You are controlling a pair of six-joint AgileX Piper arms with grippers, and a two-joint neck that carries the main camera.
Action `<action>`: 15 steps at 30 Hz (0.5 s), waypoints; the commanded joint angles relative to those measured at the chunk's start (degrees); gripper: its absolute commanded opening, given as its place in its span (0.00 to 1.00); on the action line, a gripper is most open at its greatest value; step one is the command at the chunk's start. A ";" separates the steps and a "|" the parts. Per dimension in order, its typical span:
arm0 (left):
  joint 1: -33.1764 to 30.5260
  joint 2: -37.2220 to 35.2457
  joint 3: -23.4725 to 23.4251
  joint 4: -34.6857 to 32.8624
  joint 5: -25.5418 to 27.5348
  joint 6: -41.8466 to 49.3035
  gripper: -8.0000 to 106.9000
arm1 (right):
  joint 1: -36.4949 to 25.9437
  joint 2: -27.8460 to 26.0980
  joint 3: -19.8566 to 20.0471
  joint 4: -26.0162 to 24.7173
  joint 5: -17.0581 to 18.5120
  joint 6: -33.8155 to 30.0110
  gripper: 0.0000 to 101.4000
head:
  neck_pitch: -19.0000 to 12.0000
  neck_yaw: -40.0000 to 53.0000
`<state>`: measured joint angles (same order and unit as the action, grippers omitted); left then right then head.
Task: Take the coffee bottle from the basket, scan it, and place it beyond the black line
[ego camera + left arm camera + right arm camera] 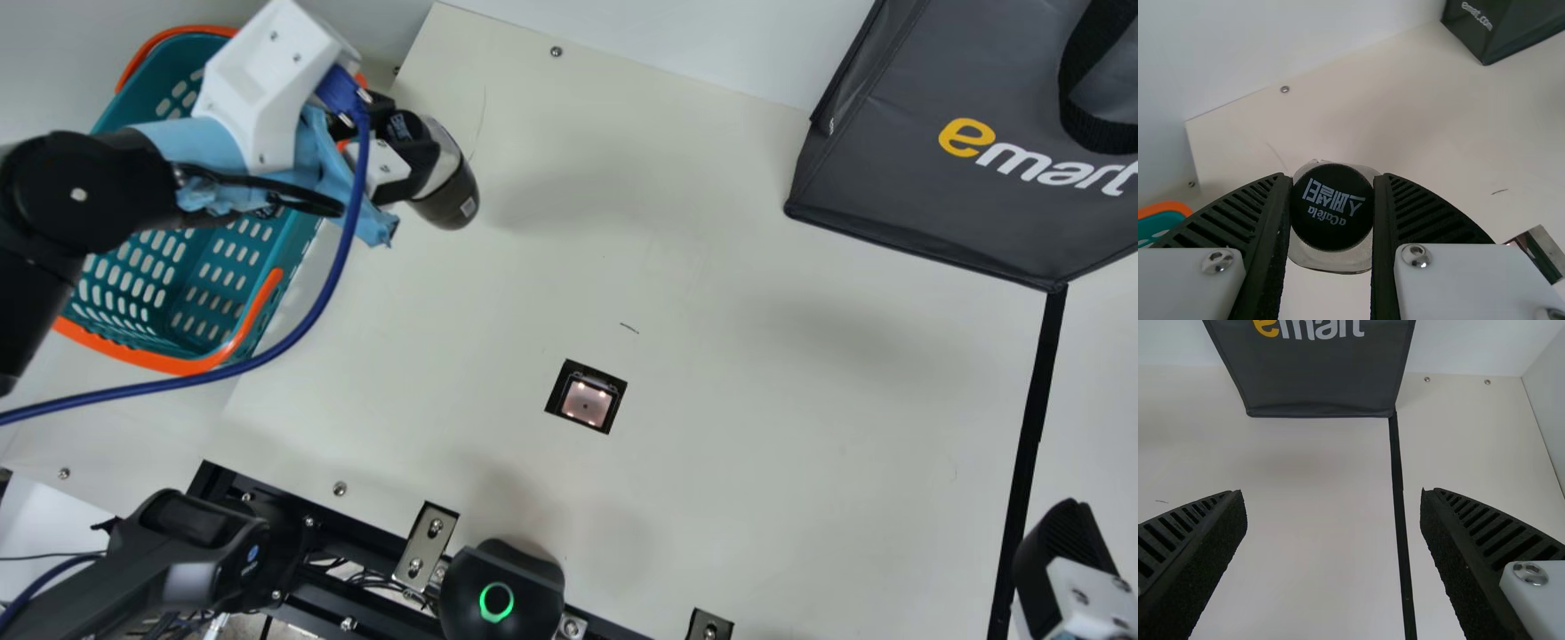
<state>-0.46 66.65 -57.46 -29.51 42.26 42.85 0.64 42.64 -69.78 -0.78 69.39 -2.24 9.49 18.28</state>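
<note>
The cream tabletop (pixel 756 444) spreads under everything, and on it near the back stands the big dark grey bag (pixel 898 209). Next in size comes the teal basket (pixel 142 358), with its orange rim and handles, at the left side. The black line (pixel 1031 418) runs from a front corner of the bag down the tabletop's right part. The left gripper (pixel 407 135) is over the basket's side, its jaws closed in on the coffee bottle (pixel 455 194) at its black cap. The bottle is out of the basket, over the tabletop just beside it, on the near side of the line. The right gripper (pixel 1058 556) is by the line, jaws wide with nothing between them. Smaller yet is the scanner (pixel 587 402), a lit square window set into the tabletop, and smallest a short dark pen mark (pixel 629 328) near it
</note>
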 commanded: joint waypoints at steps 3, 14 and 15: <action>-3.87 0.36 0.74 0.57 -1.09 -1.55 0.16 | 0.00 0.00 0.00 0.00 0.00 0.00 0.90 | -1.57 0.14; -12.30 2.04 1.35 2.88 -3.71 -6.58 0.16 | 0.00 0.00 0.00 0.00 0.00 0.00 0.90 | -1.57 0.14; -12.94 2.17 1.34 3.12 -3.88 -7.03 0.16 | 0.00 0.00 0.00 0.00 0.00 0.00 0.90 | -1.57 0.14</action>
<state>-12.70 68.78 -56.13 -26.51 38.54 36.33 0.64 42.64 -69.78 -0.78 69.39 -2.24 9.40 18.28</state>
